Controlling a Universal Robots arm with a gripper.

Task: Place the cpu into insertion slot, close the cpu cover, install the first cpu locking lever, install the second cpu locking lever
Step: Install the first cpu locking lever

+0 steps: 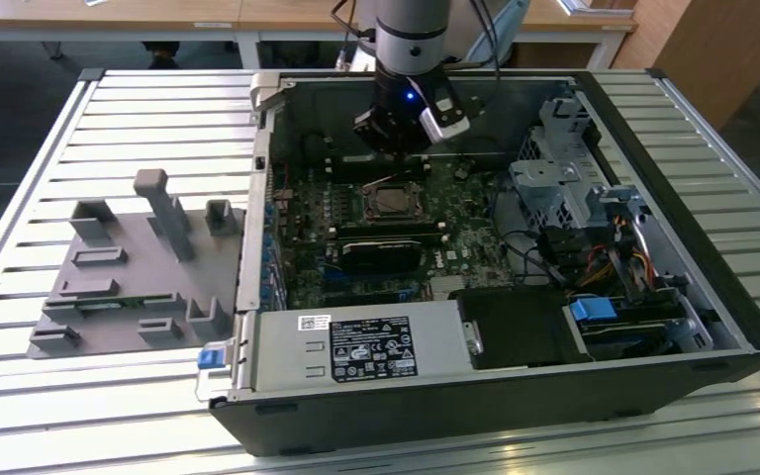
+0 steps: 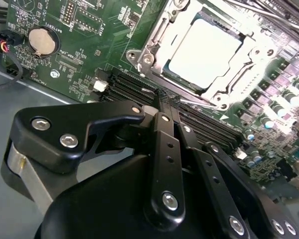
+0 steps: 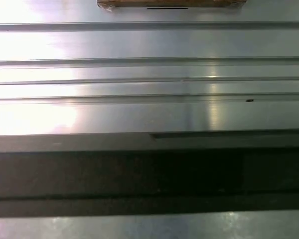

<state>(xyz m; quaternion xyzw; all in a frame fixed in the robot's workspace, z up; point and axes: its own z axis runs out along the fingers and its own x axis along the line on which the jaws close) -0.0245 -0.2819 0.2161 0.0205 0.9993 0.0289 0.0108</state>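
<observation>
Black gripper (image 2: 162, 94), fingers pressed together and empty, just beside silvery square cpu (image 2: 204, 52) seated under its thin metal cpu cover (image 2: 154, 45).

The circuit board (image 2: 84, 55) is showing deep green, dotted with small silver parts. The chip (image 2: 204, 52) is gleaming pale silvery white, and the metal frame (image 2: 157, 42) around it is shining silver. The gripper (image 2: 162, 99) is looking glossy black with silver screw heads. In the exterior view, the slatted surface (image 1: 155, 109) is showing silver-grey stripes, the computer case (image 1: 486, 406) is appearing black, and the moulded tray (image 1: 130, 287) is plain grey.
</observation>
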